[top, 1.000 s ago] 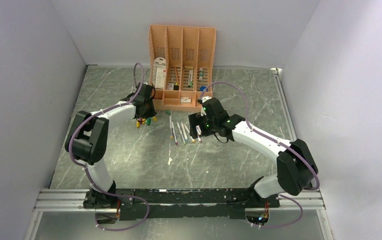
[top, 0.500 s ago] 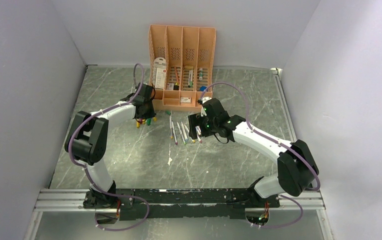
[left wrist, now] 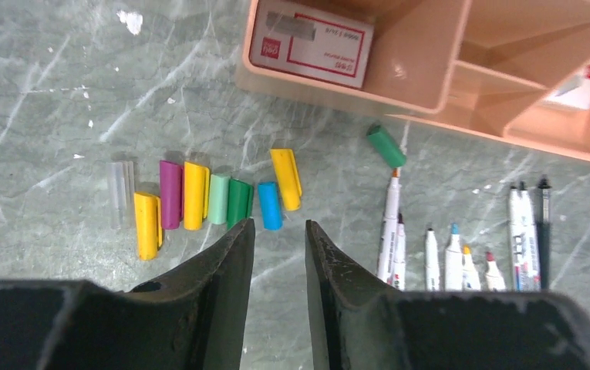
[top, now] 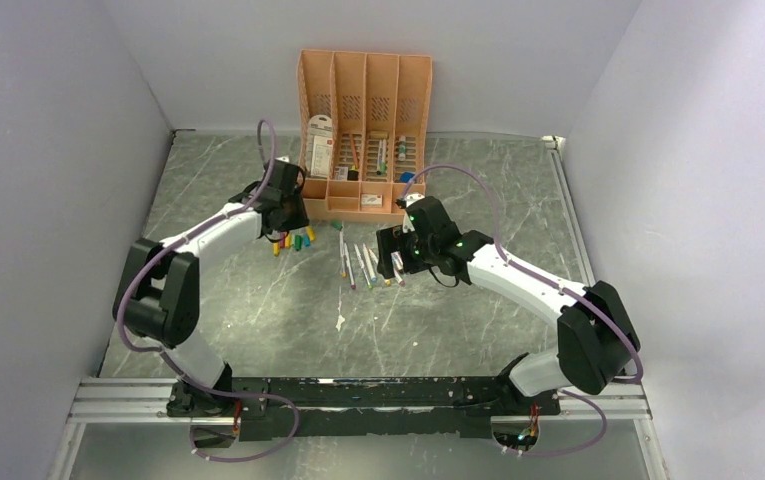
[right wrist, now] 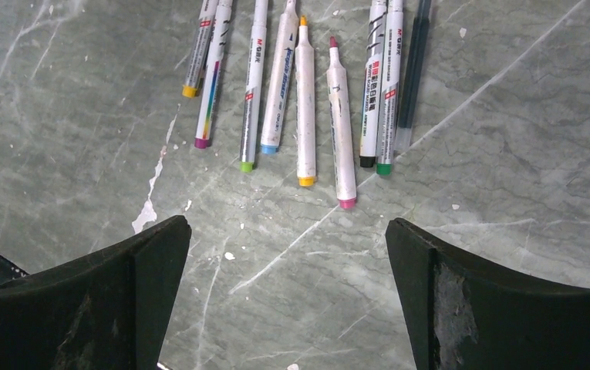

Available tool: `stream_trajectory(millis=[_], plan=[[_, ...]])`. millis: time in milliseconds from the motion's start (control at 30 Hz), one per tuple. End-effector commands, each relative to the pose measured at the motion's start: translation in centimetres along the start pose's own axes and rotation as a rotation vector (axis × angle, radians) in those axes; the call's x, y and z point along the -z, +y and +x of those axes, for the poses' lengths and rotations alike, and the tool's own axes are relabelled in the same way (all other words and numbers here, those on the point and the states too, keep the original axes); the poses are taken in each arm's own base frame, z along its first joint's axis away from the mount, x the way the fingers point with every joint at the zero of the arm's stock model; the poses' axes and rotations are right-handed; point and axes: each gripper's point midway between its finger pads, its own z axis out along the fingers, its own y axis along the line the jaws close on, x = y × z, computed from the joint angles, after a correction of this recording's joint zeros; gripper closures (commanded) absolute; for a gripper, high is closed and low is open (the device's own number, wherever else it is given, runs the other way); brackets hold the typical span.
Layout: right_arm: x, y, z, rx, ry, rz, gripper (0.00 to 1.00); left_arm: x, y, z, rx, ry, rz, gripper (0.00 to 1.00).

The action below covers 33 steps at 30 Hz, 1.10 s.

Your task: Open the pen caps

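Now left gripper (left wrist: pixel 279 225) has eased slightly apart, empty, off the pen caps (left wrist: pixel 194 196) at 9 o'clock of the pens (left wrist: pixel 391 231). Right gripper (right wrist: pixel 285 226) gapes wide, empty; uncapping looks done.

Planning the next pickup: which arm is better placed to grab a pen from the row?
Right. The right gripper hangs wide open directly above the pens; the left gripper sits over the loose caps, jaws only slightly apart.

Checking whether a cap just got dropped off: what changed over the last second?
The left fingers rose, uncovering the loose caps, and parted slightly; they hold nothing. The right fingers, wide open above the pens, and the peach organiser stayed put.
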Motion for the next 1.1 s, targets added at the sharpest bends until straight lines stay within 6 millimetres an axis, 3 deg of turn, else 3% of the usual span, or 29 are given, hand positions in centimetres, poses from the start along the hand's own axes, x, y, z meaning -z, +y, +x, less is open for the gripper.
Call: stream_trajectory(millis=[0,100,267,300,433,500,600,800,900,1067], plan=[[0.1,0.2,-0.5,-0.003,-0.013,-0.012,0.00,3.2,-1.1,-2.6,-0.007,-0.074,0.058,0.58],[0.5,0.4,-1.3,-0.006,-0.030,-0.012,0.00,4.7,-1.5,-3.6,-0.015,-0.097,0.077,0.52],[1.1,0.6,-2.2,0.004,-0.052,-0.013,0.00,7.7,-1.8,-5.2,-0.013,-0.151,0.108,0.03],[1.1,0.6,-2.2,0.003,-0.053,-0.010,0.00,8.3,-1.8,-5.4,-0.011,-0.161,0.114,0.00],[1.4,0.3,-2.6,0.005,-0.061,0.001,0.00,10.8,-1.9,-6.2,0.007,-0.218,0.148,0.00],[2.0,0.4,-4.1,0.000,-0.089,0.004,0.00,11.8,-1.6,-6.4,0.015,-0.240,0.154,0.01],[3.3,-1.2,-5.9,-0.039,-0.140,0.022,0.00,13.1,-1.0,-6.5,0.029,-0.266,0.148,0.01],[5.3,-7.7,-8.9,-0.147,-0.253,0.118,0.00,14.4,-0.2,-7.3,-0.016,-0.372,0.153,0.00],[6.0,-11.0,-9.4,-0.153,-0.297,0.199,0.00,13.2,1.6,-7.1,-0.034,-0.418,0.072,0.01],[7.4,-16.8,-8.7,-0.100,-0.424,0.420,0.00,10.6,5.1,-7.0,-0.041,-0.485,-0.094,0.00]])
